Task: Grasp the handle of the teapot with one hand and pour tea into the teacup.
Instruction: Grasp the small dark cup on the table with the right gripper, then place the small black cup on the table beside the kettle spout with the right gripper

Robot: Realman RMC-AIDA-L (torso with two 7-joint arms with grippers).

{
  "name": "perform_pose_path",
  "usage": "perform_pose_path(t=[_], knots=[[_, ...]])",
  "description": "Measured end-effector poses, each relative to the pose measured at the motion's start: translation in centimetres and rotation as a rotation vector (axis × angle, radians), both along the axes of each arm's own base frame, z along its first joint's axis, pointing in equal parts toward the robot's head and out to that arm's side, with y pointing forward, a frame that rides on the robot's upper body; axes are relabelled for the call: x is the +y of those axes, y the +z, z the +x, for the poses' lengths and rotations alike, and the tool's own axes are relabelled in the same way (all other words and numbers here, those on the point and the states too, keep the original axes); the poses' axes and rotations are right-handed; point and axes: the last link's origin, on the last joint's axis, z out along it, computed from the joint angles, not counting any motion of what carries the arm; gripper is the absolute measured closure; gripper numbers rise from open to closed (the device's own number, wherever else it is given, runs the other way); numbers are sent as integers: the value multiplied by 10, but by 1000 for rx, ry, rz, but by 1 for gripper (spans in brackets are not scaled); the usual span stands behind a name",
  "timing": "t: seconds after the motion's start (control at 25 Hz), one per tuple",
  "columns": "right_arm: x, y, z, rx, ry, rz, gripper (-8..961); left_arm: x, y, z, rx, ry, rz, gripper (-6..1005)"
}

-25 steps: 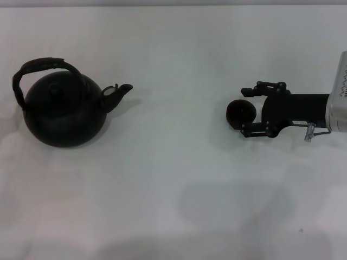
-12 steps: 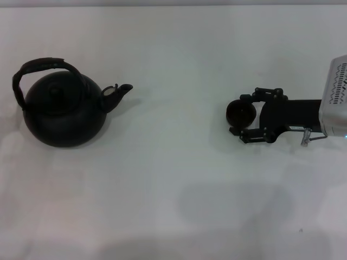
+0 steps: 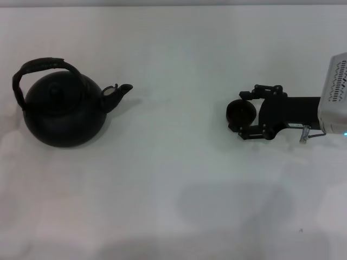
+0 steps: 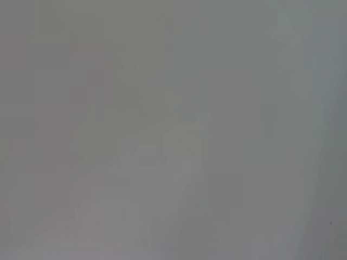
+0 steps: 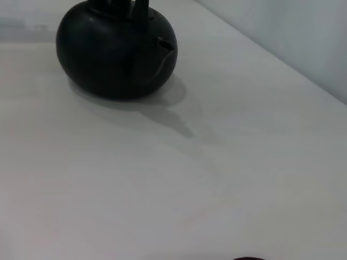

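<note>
Right pincer [image 3: 242, 114] has stayed open since a second ago | its fingers now flank the small round black teacup [image 3: 241, 112] on the white worktop [image 3: 173, 179] | round matte black teapot [image 3: 62, 108] well apart, beyond its fingertips, arched handle [image 3: 40, 67] untouched.

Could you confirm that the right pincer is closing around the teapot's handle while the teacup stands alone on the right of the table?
Not quite. In the head view the right pincer sits at the teacup on the right, its fingers on either side of the cup. The teapot stands alone on the left, its handle untouched. No left pincer shows in any view.
</note>
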Motion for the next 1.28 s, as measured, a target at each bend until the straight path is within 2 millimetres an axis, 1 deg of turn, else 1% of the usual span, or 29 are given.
perform_pose_path(t=[0.4,0.56,0.64,0.84,0.92,1.0,1.16,1.28], knots=[[7,-10,-3,-19,-9,-22,146,1,3,-1,5,1,8,112],[7,-10,-5,-8,-12,-27,195,2,3,-1,6,3,11,112],[6,-7,-9,27,-15,-30,220,2,4,-1,6,3,13,112],[9,5,-26,126,-55,-36,222,2,4,-1,7,3,13,111],[10,6,-33,151,-74,-48,221,3,4,-1,7,2,13,111],[10,5,-42,186,-92,-73,220,3,4,-1,7,1,13,111],[10,3,-47,207,-102,-87,215,5,3,1,3,-2,10,112],[9,-5,-53,207,-93,-103,210,6,1,2,1,-6,4,111]])
